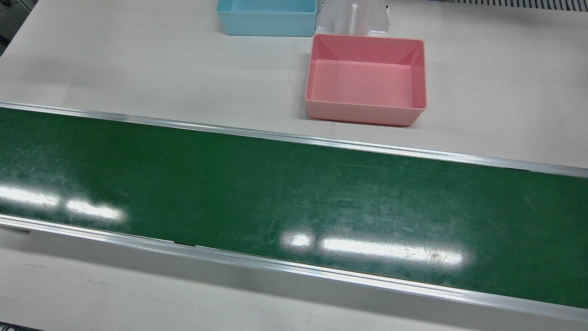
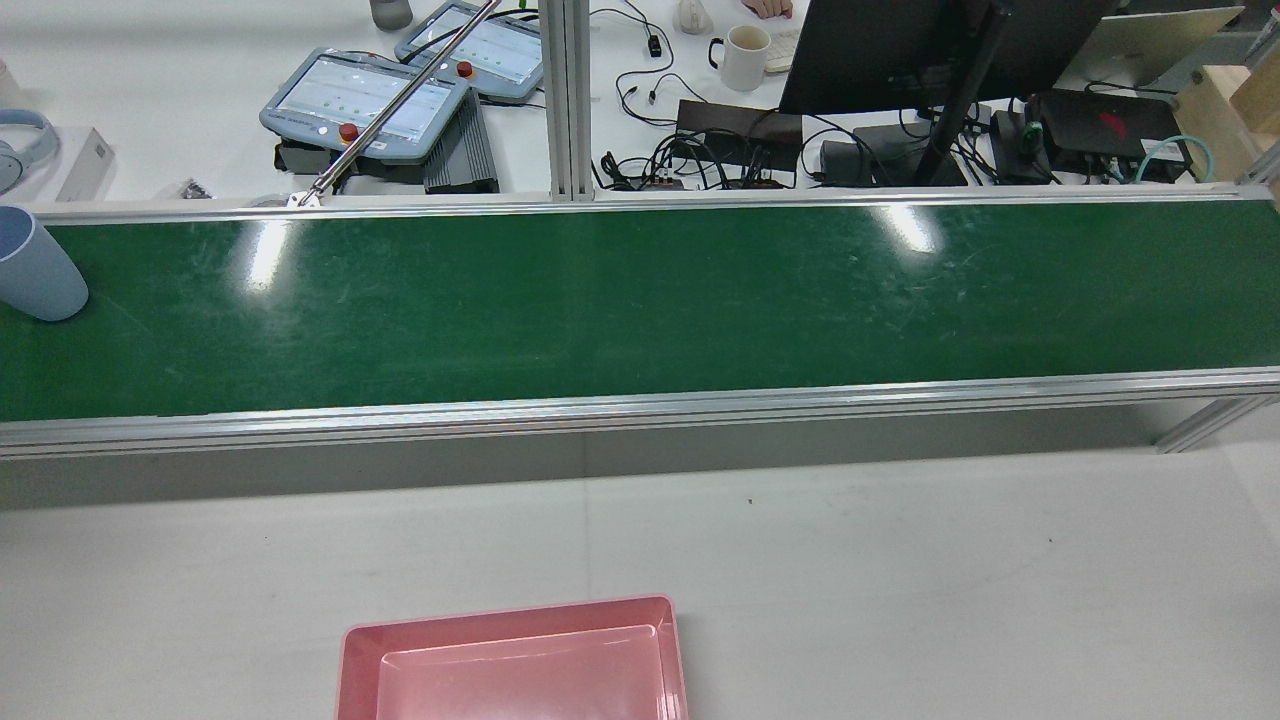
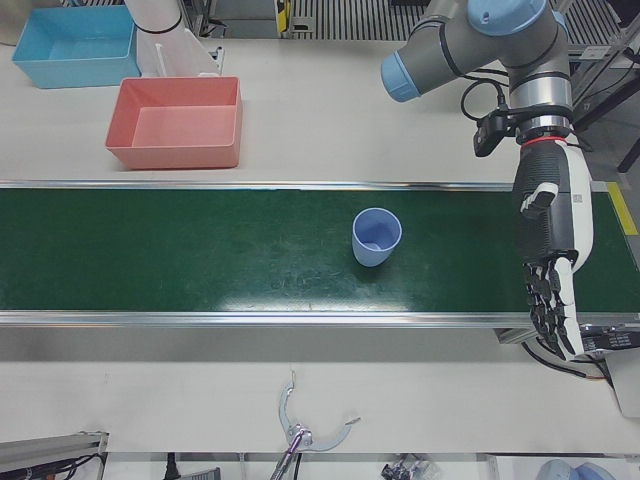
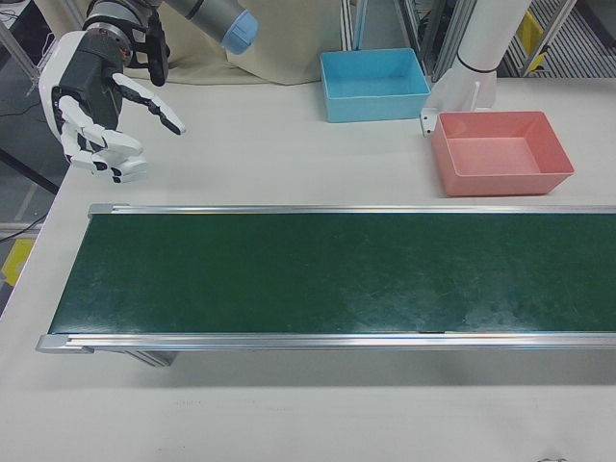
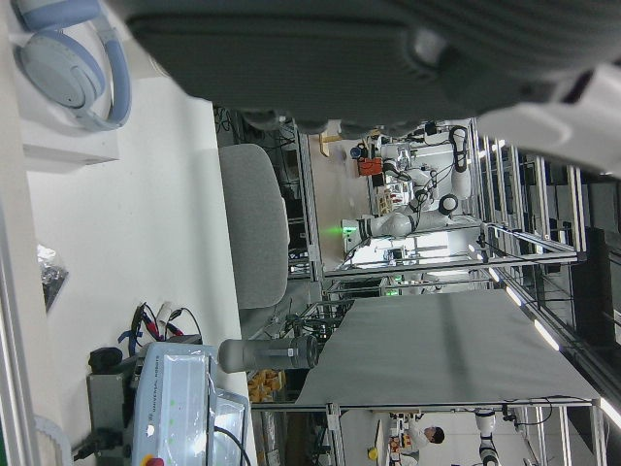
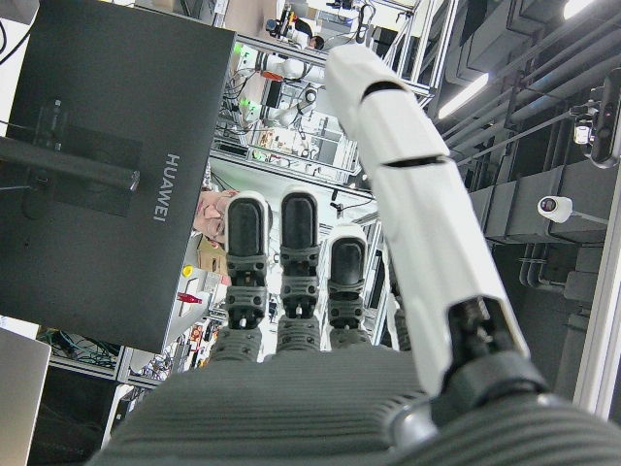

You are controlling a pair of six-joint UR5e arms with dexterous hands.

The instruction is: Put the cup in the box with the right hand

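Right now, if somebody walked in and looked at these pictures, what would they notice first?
Probably the long green belt running across the table, with one pale blue cup standing upright on it. Next, the pink box on the white table beyond the belt, with a blue box past it. Then the two robot hands: the left hand hanging over the belt's end, the right hand open above the table.

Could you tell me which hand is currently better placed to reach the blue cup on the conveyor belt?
The left hand: it hangs open over the belt's end, on the cup's half. The right hand is open beyond the belt's opposite end, though the task assigns it.
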